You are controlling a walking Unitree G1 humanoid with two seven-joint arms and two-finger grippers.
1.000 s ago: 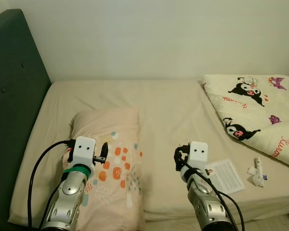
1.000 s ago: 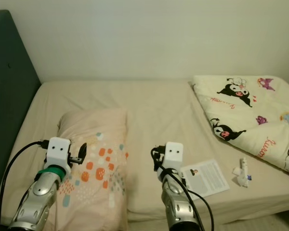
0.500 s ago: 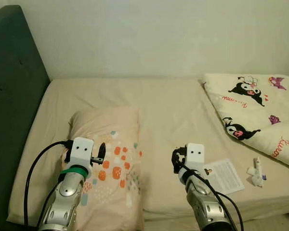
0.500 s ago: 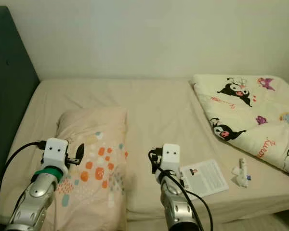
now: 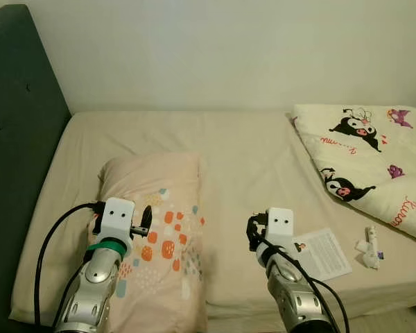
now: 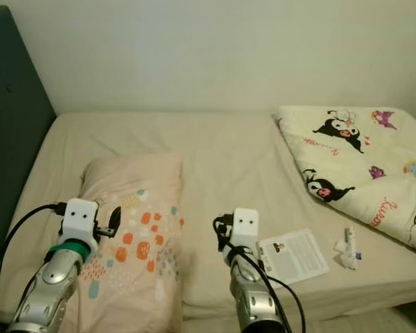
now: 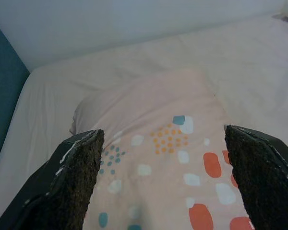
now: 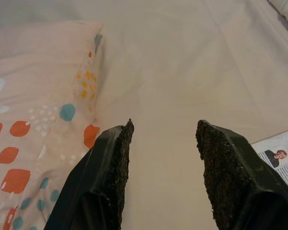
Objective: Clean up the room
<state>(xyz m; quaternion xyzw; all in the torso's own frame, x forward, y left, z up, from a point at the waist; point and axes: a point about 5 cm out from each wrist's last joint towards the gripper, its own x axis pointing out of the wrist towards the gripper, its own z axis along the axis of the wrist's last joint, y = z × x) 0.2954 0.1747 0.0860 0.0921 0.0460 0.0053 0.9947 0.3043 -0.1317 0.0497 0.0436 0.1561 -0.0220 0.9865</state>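
From the head views, a soft peach pillow with coloured dots lies on the smooth beige bed, under the left gripper. A flat paper leaflet lies just right of the right gripper. In each wrist view, both grippers' rough black fingers gape apart, holding nothing.

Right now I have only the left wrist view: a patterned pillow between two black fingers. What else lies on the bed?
Observer: A printed leaflet lies flat near the bed's front edge, beside the right gripper.
Operator: Anything else loose?
Observer: A small white item lies just past the leaflet; I can't tell what it is.
Operator: Any bedding?
Observer: A folded cartoon-print blanket covers the bed's right side.
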